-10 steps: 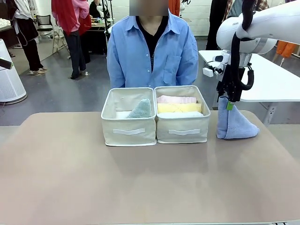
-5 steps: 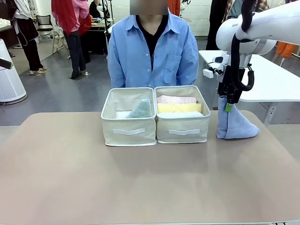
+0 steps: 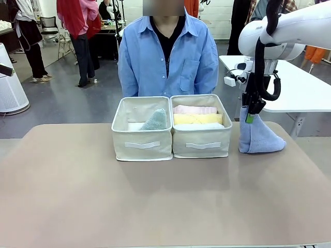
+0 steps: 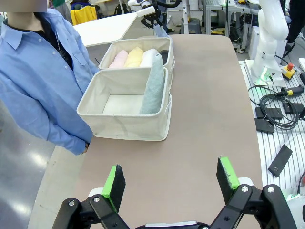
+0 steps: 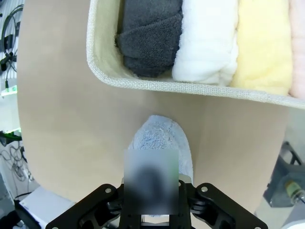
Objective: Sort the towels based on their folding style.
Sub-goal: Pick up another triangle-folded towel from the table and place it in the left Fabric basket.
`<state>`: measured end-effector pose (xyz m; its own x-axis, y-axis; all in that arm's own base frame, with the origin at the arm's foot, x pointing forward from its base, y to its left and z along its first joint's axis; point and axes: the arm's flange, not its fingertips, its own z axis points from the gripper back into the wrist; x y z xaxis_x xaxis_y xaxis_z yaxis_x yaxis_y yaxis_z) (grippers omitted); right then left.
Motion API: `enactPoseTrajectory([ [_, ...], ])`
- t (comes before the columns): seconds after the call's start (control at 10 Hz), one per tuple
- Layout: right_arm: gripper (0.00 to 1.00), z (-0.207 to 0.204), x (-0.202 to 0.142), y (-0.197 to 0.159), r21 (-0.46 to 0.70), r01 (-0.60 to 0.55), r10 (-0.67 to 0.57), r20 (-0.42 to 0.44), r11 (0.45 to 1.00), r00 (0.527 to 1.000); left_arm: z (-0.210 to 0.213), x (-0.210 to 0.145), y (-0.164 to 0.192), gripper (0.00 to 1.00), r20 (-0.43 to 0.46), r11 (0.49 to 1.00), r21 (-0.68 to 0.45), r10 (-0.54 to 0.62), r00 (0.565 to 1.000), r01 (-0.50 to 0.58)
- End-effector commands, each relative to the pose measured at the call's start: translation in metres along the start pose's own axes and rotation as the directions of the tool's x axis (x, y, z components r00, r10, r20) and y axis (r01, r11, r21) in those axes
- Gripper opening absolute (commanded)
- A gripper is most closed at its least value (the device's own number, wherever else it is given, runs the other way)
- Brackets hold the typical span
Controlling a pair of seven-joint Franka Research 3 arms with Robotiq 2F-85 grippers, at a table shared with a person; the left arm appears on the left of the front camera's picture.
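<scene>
A light blue cone-fold towel stands on the table to the right of the bins. My right gripper comes down from above and is shut on its tip. From the right wrist camera the same towel lies just below the fingers, beside the bin wall. The right bin holds pink, yellow and white rolls, and a dark grey roll. In the left bin leans a grey-green cone towel. My left gripper hangs open above bare table, well short of the bins.
A person in a blue shirt stands right behind the bins at the far edge. A white table stands behind the right arm. Cables and a robot base lie off the table's side. The near half of the tabletop is bare.
My right gripper's jaws have gone from open to shut on the blue towel's tip. The towel still stands in the same spot. Nothing else has moved.
</scene>
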<state>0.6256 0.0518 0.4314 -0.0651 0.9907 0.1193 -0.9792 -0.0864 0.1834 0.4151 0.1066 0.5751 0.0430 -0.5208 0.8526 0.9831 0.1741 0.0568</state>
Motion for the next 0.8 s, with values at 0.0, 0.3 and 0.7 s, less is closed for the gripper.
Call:
enactPoseTrajectory([
  [0.0,0.00,0.000,0.000,0.002,0.012,0.012,-0.011,-0.040,1.000,0.999,0.002,0.001,-0.001,1.00,0.004,1.000,0.002,-0.004,1.000,0.004],
  [0.3,0.00,0.028,0.005,0.021,0.000,0.006,-0.006,-0.065,1.000,0.998,0.002,0.001,-0.001,1.00,0.004,1.000,0.002,-0.004,1.000,0.004],
  [0.7,0.00,0.182,0.038,0.131,-0.167,0.134,-0.151,-0.092,0.977,0.984,0.002,0.001,-0.001,1.00,0.004,1.000,0.002,-0.004,1.000,0.004],
])
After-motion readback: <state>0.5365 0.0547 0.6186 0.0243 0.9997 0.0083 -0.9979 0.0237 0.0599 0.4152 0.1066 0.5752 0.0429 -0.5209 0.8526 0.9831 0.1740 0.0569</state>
